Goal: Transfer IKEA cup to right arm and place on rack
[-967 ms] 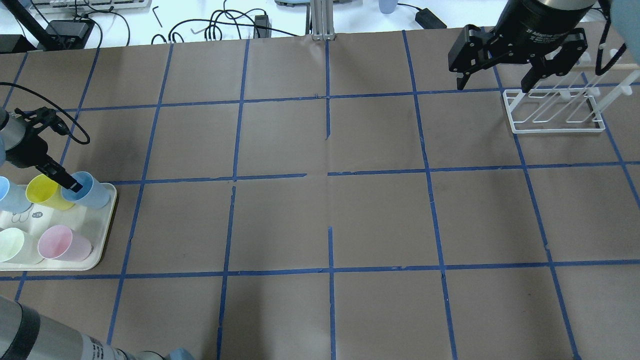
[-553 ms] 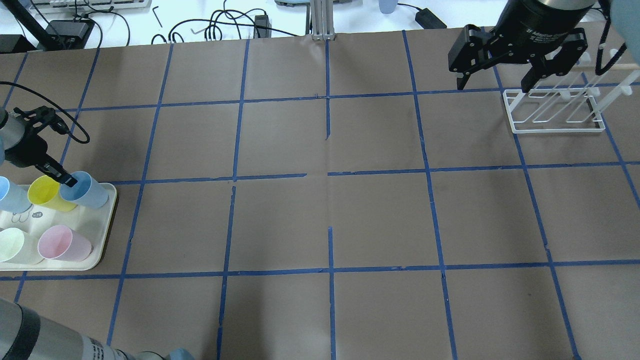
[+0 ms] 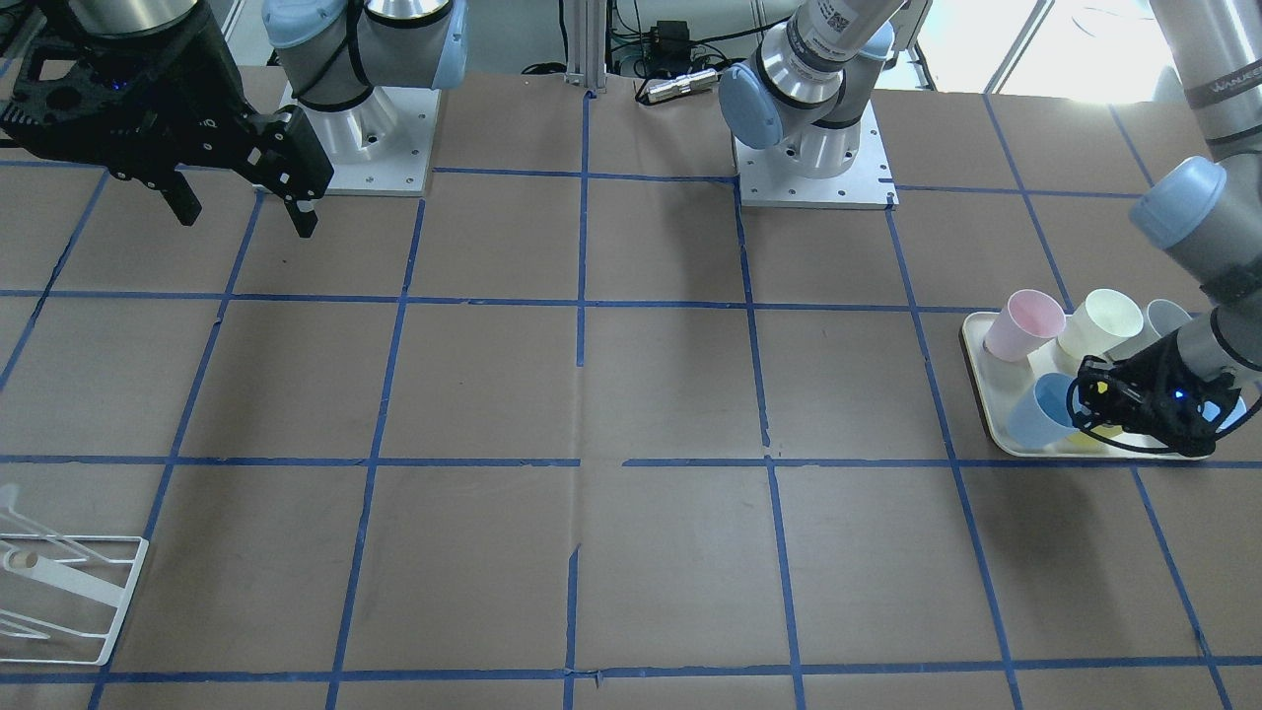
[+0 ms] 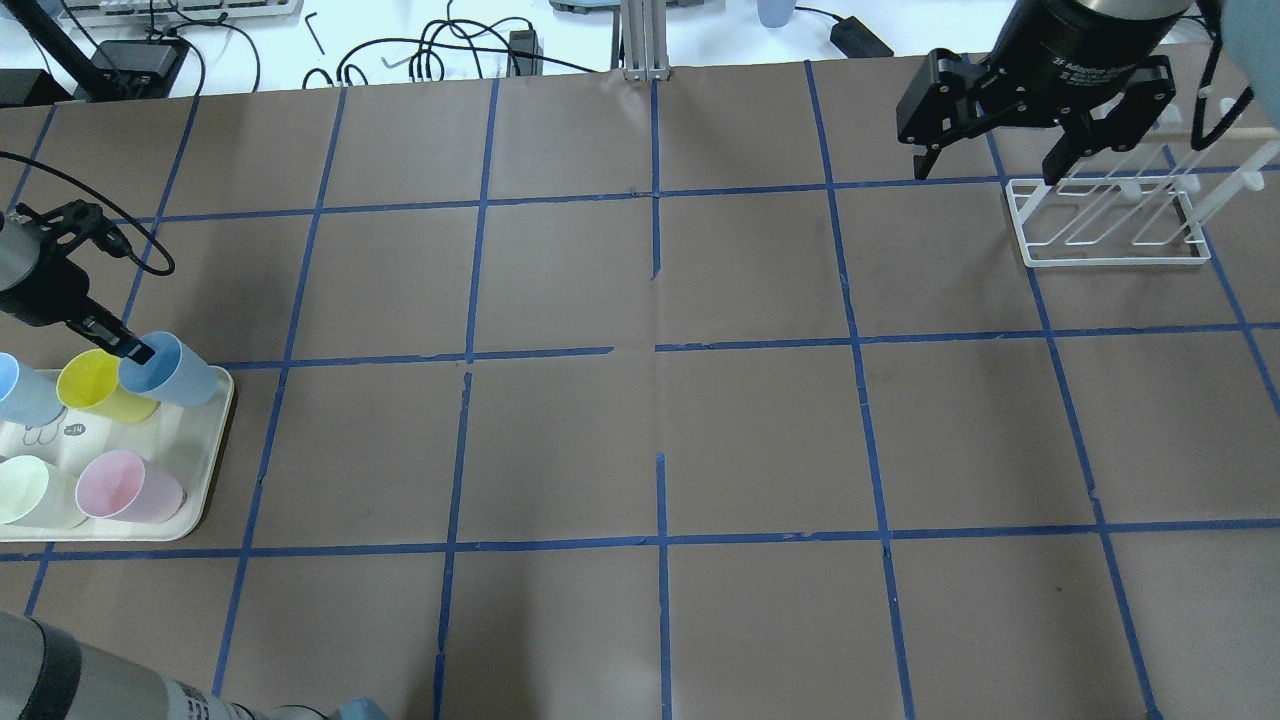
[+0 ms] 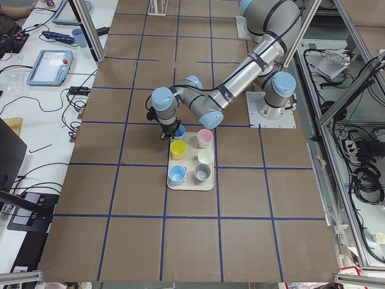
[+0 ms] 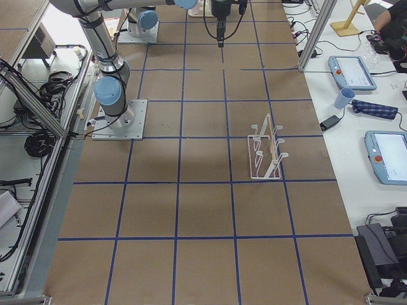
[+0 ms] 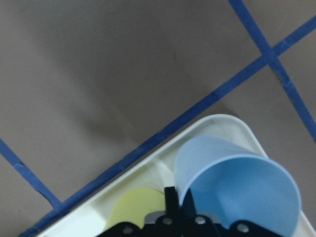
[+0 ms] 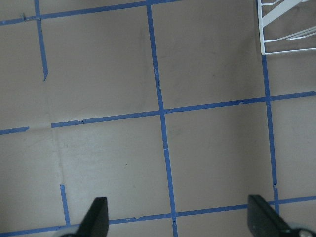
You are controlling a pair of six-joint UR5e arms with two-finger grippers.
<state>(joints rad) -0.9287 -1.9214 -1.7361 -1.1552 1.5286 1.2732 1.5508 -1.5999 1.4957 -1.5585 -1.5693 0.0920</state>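
A pale blue IKEA cup (image 4: 172,370) leans at the far right corner of the cream tray (image 4: 205,512). My left gripper (image 4: 135,350) is shut on its rim, one finger inside and one outside, as the left wrist view shows (image 7: 178,202) with the cup (image 7: 237,187). From the front the cup (image 3: 1043,414) sits beside that gripper (image 3: 1089,394). I cannot tell whether its base touches the tray. My right gripper (image 4: 985,168) hangs open and empty, high beside the white wire rack (image 4: 1110,228), which stands at the far right.
The tray also holds a second pale blue cup (image 4: 20,392), a yellow cup (image 4: 92,385), a pink cup (image 4: 125,487) and a pale green cup (image 4: 22,490). Cables and boxes lie beyond the table's far edge. The rack shows at the front view's lower left (image 3: 59,592).
My left gripper has shifted a little left and toward the far side, taking the blue cup with it. The right gripper has hardly moved.
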